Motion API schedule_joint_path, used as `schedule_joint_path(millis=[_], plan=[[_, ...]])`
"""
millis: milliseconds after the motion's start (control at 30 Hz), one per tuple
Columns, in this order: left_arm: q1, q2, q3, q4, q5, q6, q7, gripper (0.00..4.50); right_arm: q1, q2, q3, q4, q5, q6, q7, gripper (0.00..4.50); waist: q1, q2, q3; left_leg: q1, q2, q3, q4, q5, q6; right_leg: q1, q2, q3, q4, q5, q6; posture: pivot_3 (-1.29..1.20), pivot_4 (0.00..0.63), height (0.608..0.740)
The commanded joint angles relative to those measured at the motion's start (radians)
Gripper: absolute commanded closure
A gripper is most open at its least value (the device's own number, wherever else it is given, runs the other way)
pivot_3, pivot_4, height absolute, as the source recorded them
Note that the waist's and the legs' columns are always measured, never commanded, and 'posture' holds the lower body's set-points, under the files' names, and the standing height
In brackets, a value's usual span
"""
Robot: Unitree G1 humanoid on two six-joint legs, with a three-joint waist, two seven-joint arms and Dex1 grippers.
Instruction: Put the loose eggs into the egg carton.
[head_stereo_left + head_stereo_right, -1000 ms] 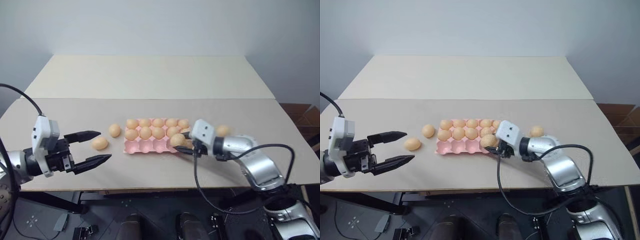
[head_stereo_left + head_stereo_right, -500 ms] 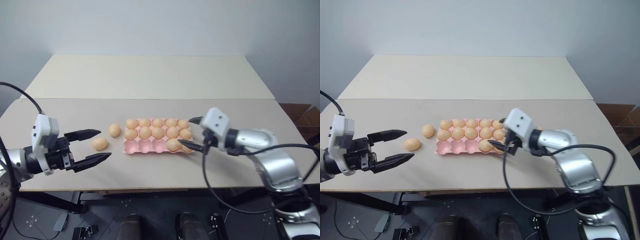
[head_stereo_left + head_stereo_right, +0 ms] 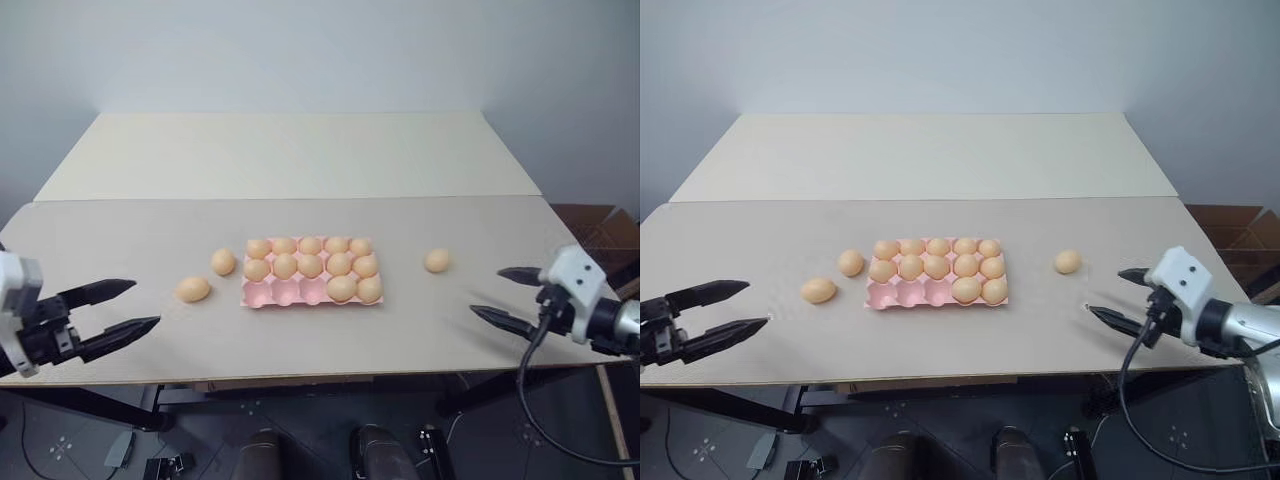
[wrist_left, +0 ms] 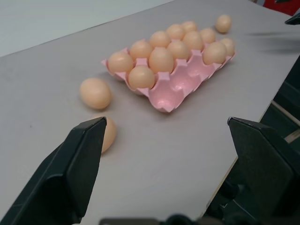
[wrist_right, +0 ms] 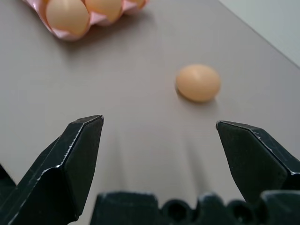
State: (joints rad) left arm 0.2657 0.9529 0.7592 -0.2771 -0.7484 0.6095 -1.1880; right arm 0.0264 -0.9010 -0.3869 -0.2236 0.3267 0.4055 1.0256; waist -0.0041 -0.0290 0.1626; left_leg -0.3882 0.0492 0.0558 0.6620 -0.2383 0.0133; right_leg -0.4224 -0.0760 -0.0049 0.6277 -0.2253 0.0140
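Sitting mid-tabletop (image 3: 300, 160): pink carton (image 3: 262, 293), back and mid rows full, front row holding 2 eggs at the right end, 3 cups toward 9 o'clock showing empty. Lying loose: egg (image 3: 436, 260) at approx 3 o'clock of carton, well apart; egg (image 3: 223, 262) just beside carton's left edge at 9 o'clock; egg (image 3: 193, 289) further out toward 8 o'clock.

Hovering at right tabletop edge: R gripper (image 3: 503, 296), jaws gaping wide, gripping nothing, aiming toward the 3 o'clock egg per wrist view (image 5: 198, 82). Hovering at left edge: L gripper (image 3: 112, 308), also spread wide, empty, w/ the two left eggs and carton ahead in its wrist view.

Judging step in hand: reaching for next loose egg. Doing it well prob means: centring fingers either side of egg's short axis, coming in low, closing gently, egg being smooth and apt to roll or squirt out. Then lifting clear over filled cups and lowering into an empty front cup.

Standing in the way: nothing btw R gripper and its egg. For L side, the nearer egg sitting ahead of the other one. Rest of tabletop bare.
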Motion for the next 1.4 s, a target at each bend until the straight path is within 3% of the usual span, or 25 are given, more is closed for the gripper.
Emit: schedule_joint_path(millis=[33,233,400,533,733,800,833,1000,1200,1400], plan=[[-0.004,0.012,0.037,-0.013,0.000,-0.025,-0.008,0.00,-0.008,-0.016,-0.034,-0.011,0.008,-0.029,-0.012,0.03,0.000,0.000,0.000,0.000,0.000,0.000,0.000,0.000,0.000,0.000,0.000,0.001,0.000,0.000,0.000,0.00,0.150,0.740],[-0.041,-0.001,-0.002,-0.036,-0.009,-0.025,0.016,0.00,-0.120,0.005,0.060,0.048,-0.026,-0.006,-0.078,0.03,-0.002,0.000,0.000,0.000,0.000,0.003,0.000,0.000,0.000,0.000,0.000,0.003,-0.001,0.000,0.000,0.00,0.150,0.740],[-0.087,-0.003,-0.047,-0.042,-0.009,-0.022,0.026,0.00,-0.329,0.088,0.231,0.234,-0.136,-0.022,-0.185,0.03,-0.010,-0.001,0.000,0.001,0.000,0.005,0.000,0.000,0.000,-0.001,0.000,0.005,-0.001,0.001,0.000,0.00,0.150,0.740],[-0.105,-0.007,-0.071,-0.051,-0.011,-0.021,0.029,0.00,-0.519,0.185,0.353,0.506,-0.239,-0.086,-0.256,0.03,-0.016,-0.001,0.000,0.000,-0.001,0.006,0.000,0.000,0.000,-0.002,0.001,0.007,-0.001,0.007,-0.001,0.00,0.150,0.740],[-0.092,-0.022,-0.067,-0.087,-0.019,-0.012,0.044,0.00,-0.673,0.279,0.406,0.767,-0.300,-0.154,-0.323,0.03,-0.012,-0.001,0.000,-0.002,-0.001,0.006,-0.001,-0.001,0.000,-0.003,0.000,0.007,-0.002,0.009,0.000,0.00,0.150,0.740],[-0.086,-0.027,-0.063,-0.096,-0.020,-0.011,0.048,0.00,-0.687,0.290,0.411,0.788,-0.306,-0.170,-0.324,0.39,-0.014,-0.001,0.000,-0.002,-0.001,0.007,-0.001,-0.001,0.000,-0.003,0.000,0.007,-0.002,0.009,0.001,0.00,0.150,0.740],[-0.083,-0.029,-0.060,-0.102,-0.022,-0.009,0.050,0.00,-0.689,0.296,0.405,0.778,-0.299,-0.171,-0.323,0.56,-0.012,-0.001,0.000,-0.002,-0.001,0.007,-0.001,-0.001,0.000,-0.003,0.000,0.008,-0.002,0.010,0.001,0.00,0.150,0.740],[-0.069,-0.041,-0.053,-0.139,-0.032,-0.002,0.064,0.00,-0.638,0.303,0.392,0.538,-0.263,-0.103,-0.304,2.24,-0.012,-0.001,0.000,-0.001,-0.001,0.007,-0.001,-0.001,0.000,-0.003,0.000,0.008,-0.001,0.010,0.001,0.00,0.150,0.740],[-0.049,-0.058,-0.066,-0.163,-0.044,0.001,0.086,0.00,-0.596,0.438,0.489,0.071,-0.186,0.147,-0.340,2.24,-0.027,-0.001,0.000,0.000,0.001,0.006,-0.001,-0.001,0.000,-0.003,0.002,0.008,0.002,0.009,0.001,0.00,0.150,0.740],[-0.051,-0.073,-0.096,-0.179,-0.053,0.004,0.110,0.00,-0.596,0.576,0.693,-0.041,-0.228,0.265,-0.379,2.24,-0.026,-0.001,0.000,0.001,0.001,0.006,-0.001,0.000,0.000,-0.003,0.001,0.008,0.003,0.009,0.000,0.00,0.150,0.740]])
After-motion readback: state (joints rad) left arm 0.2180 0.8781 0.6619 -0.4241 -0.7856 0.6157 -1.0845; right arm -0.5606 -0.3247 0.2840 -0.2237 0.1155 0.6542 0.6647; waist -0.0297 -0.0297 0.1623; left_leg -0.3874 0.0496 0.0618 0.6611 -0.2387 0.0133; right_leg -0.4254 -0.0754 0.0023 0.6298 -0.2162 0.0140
